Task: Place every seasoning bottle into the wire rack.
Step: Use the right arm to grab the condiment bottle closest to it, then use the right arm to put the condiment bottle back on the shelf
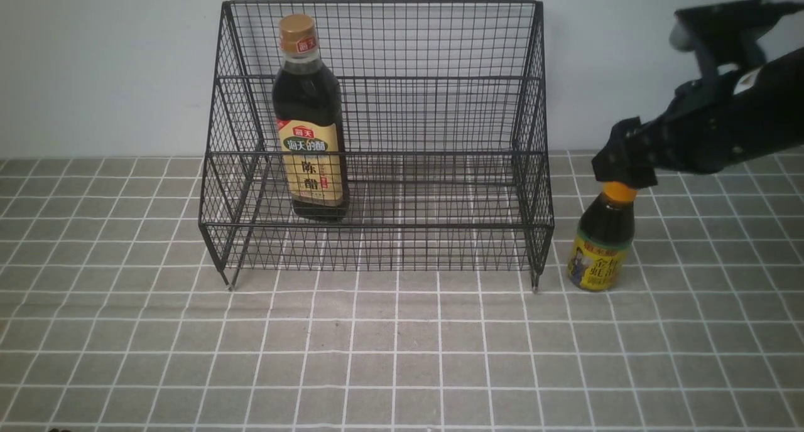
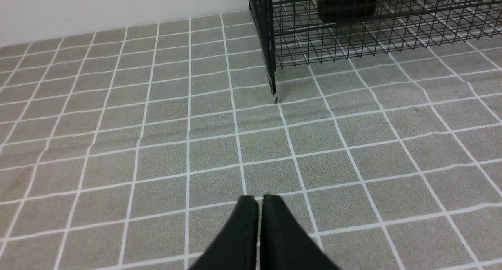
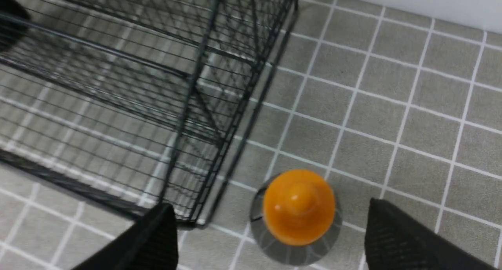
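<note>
A: What do we find in the rack (image 1: 440,80)?
B: The tall bottle (image 1: 311,105), upright in the lower tier, left part. Label (image 1: 312,162): 海天, 陈醋.
A: The short bottle (image 1: 604,228)?
B: Outside, just right of the rack; we cannot fully read its yellow label (image 1: 597,265). The right gripper (image 3: 268,209) is spread around its orange cap (image 3: 299,195), not clamping. The left gripper (image 2: 259,201) is closed and empty.

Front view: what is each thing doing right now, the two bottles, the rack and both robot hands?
Tall bottle: upright inside the rack, left side, gold cap on.
Short bottle: upright on the table, outside the rack, to its right, orange cap on.
Wire rack: standing on its legs, holding only the tall bottle.
Right gripper: open, above the short bottle's cap, not gripping.
Left gripper: shut, empty, over the table.
</note>
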Tool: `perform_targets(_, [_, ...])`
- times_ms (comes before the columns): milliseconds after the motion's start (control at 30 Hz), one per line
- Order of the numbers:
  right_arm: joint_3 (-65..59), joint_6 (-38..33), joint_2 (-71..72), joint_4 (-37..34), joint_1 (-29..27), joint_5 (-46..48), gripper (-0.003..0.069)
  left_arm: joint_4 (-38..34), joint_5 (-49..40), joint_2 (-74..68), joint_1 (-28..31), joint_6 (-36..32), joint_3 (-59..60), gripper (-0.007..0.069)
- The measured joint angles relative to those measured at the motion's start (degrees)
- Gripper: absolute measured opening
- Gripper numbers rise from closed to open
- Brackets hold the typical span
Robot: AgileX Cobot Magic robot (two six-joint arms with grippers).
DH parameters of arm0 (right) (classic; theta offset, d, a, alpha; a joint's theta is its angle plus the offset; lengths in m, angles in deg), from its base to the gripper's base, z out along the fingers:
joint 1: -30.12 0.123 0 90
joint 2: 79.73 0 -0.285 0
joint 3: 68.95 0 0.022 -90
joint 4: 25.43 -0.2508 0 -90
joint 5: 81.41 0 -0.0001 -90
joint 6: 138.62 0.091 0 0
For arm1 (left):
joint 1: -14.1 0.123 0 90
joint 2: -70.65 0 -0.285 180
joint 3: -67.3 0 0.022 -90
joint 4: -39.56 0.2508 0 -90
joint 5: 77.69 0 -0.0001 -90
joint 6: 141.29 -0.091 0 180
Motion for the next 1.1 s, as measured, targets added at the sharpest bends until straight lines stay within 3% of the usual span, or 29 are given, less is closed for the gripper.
perform_targets(267, [0.00,4.90,-5.17,2.45,0.00,-2.69,0.0556,0.00,0.00,0.00,0.00,0.00,0.00,-0.0007])
perform_targets(333, [0.00,4.94,-5.96,2.45,0.00,-2.55,0.0496,0.00,0.00,0.00,0.00,0.00,0.00,-0.0007])
perform_targets(433, [0.00,4.82,-6.37,2.50,0.00,-1.57,0.0285,0.00,0.00,0.00,0.00,0.00,0.00,-0.0007])
perform_targets(800, [9.91,2.63,3.67,3.55,0.00,7.13,0.0300,0.00,0.00,0.00,0.00,0.00,0.00,-0.0007])
perform_targets(1000, [17.75,0.27,7.54,-0.32,0.00,11.49,0.0300,0.00,0.00,0.00,0.00,0.00,0.00,-0.0007])
perform_targets(1100, [20.39,-2.89,7.73,-6.11,0.15,13.29,0.0300,0.00,0.00,0.00,0.00,0.00,0.00,-0.0007])
